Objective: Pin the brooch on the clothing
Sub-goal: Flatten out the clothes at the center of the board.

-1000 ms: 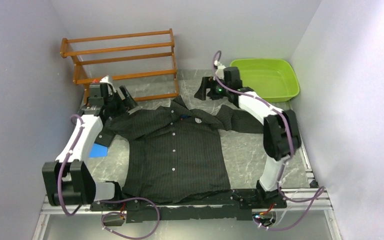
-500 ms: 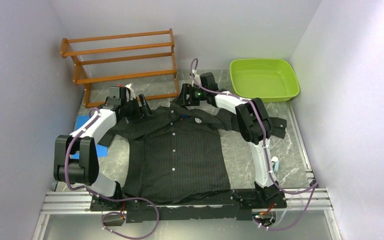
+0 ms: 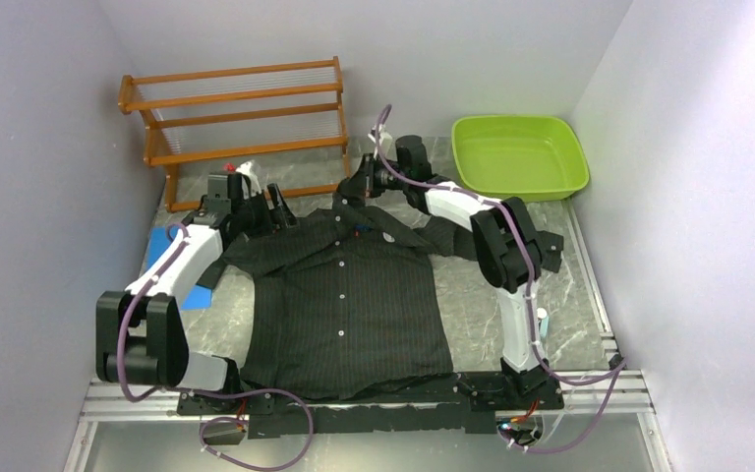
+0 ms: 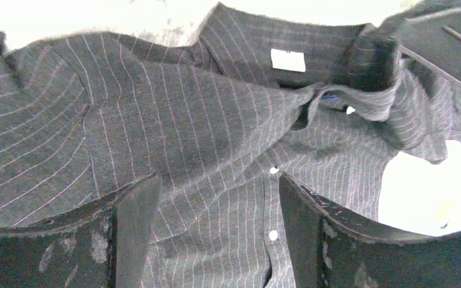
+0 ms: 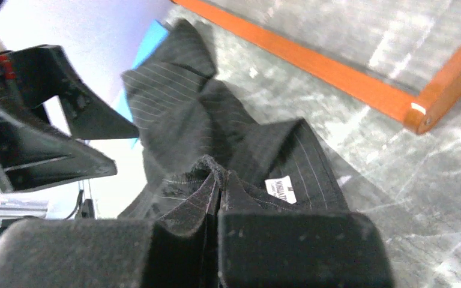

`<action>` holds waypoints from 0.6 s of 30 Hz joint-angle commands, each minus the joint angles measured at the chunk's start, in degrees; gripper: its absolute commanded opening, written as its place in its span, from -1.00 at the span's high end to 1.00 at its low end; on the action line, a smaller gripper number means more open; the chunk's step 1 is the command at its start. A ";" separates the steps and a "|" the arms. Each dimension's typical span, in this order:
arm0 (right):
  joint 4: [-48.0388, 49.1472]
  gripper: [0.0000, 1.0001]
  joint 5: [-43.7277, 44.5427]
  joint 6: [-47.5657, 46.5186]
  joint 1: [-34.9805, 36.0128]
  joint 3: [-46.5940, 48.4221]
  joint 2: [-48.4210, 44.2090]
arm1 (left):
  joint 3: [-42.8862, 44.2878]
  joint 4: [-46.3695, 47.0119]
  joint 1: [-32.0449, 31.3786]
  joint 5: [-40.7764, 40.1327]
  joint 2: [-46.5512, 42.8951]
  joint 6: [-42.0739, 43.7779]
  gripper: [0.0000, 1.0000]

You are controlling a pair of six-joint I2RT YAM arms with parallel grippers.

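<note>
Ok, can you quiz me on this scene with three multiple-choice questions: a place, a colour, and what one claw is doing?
1. Where on the table is the green basin?
A. far right corner
B. near left corner
C. dead centre

2. What colour are the pinstriped shirt's front buttons?
A. red
B. white
C. gold

3. The right gripper is:
A. open, empty
B. shut on the shirt's collar
C. holding a cup

Answers: 1 A, the top view shows it there; 2 B, white dots run down the front; 3 B, collar fabric is pinched in it.
</note>
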 commanded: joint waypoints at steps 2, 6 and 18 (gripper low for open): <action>21.70 1.00 -0.25 0.95 -0.56 -7.29 -14.01 | -1.50 3.00 -0.11 -2.72 -8.02 0.01 -0.56; 35.69 0.92 3.19 5.11 -1.36 -15.51 -18.26 | -3.53 4.40 -0.10 -4.43 -11.21 -0.40 -0.64; 26.46 -0.56 9.13 1.91 -4.02 -26.97 -21.15 | -1.84 2.57 -0.15 -7.05 -7.07 -1.07 -0.77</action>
